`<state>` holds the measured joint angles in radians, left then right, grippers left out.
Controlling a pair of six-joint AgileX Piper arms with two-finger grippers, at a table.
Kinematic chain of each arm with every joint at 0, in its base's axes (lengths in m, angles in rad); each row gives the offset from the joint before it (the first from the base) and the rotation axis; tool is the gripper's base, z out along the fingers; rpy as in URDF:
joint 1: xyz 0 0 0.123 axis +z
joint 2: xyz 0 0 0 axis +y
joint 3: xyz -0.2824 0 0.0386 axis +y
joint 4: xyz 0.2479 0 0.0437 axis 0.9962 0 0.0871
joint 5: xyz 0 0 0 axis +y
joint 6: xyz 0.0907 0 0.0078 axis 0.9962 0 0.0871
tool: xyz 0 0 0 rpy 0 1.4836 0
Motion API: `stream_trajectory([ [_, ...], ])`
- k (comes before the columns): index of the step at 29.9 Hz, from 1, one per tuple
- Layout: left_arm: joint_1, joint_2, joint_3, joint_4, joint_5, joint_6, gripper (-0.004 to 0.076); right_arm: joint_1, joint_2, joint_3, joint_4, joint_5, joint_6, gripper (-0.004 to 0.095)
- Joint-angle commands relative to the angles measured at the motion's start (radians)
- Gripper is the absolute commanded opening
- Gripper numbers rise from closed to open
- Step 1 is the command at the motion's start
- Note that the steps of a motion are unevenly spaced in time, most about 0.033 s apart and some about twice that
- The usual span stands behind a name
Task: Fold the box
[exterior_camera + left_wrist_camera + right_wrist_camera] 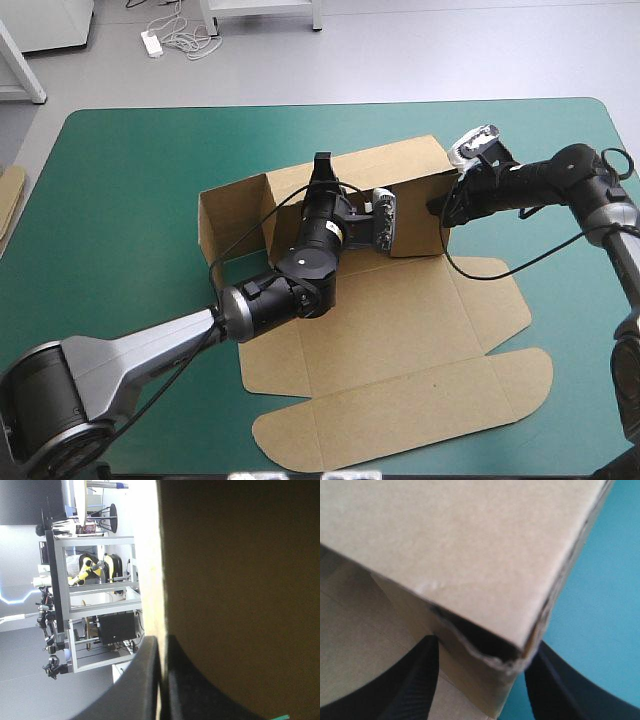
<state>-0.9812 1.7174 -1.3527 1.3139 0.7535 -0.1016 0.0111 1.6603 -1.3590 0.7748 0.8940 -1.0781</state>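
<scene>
The brown box point(400, 330) lies in the middle of the table, its base and lid flaps flat and its back wall point(400, 168) and left side wall point(228, 218) raised. My left gripper point(322, 172) reaches over the base and pinches the back wall's top edge. In the left wrist view this gripper point(162, 647) is shut on the board's pale edge point(152, 570). My right gripper point(443, 208) is at the box's far right corner. In the right wrist view its fingers point(415, 680) stand apart on either side of that corner point(512, 660), where the board is slightly crushed.
The lid panel and its flaps point(400, 425) lie flat, reaching toward the table's front edge. An edge of more board point(10, 198) shows at the table's left edge. Bare teal-green cover point(130, 190) surrounds the box on the left and far side.
</scene>
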Motion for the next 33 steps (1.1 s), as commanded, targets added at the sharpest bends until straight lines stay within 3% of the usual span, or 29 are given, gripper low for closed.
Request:
stream_trajectory([
  [1,-0.008,-0.043,-0.031,0.052,-0.043,-0.017,-0.0009,0.006,-0.034,-0.028,0.081,-0.028,-0.012,0.0435],
  [12,-0.008,-0.043,-0.031,0.070,-0.056,-0.053,-0.0009,0.008,-0.032,-0.028,0.146,-0.030,-0.060,0.0300],
  [23,-0.008,-0.043,-0.031,0.102,-0.059,-0.069,-0.0009,0.008,-0.032,-0.028,0.159,-0.007,-0.076,-0.0020],
  [29,-0.008,-0.043,-0.031,0.107,-0.063,-0.075,-0.0002,0.008,-0.032,-0.028,0.180,0.000,-0.076,-0.0019],
  [31,-0.011,-0.043,-0.031,0.107,-0.063,-0.077,0.0032,0.008,-0.032,-0.028,0.180,-0.003,-0.076,-0.0018],
  [33,-0.017,-0.049,-0.031,0.105,-0.063,-0.079,0.0116,0.008,-0.032,-0.028,0.180,-0.003,-0.076,-0.0019],
])
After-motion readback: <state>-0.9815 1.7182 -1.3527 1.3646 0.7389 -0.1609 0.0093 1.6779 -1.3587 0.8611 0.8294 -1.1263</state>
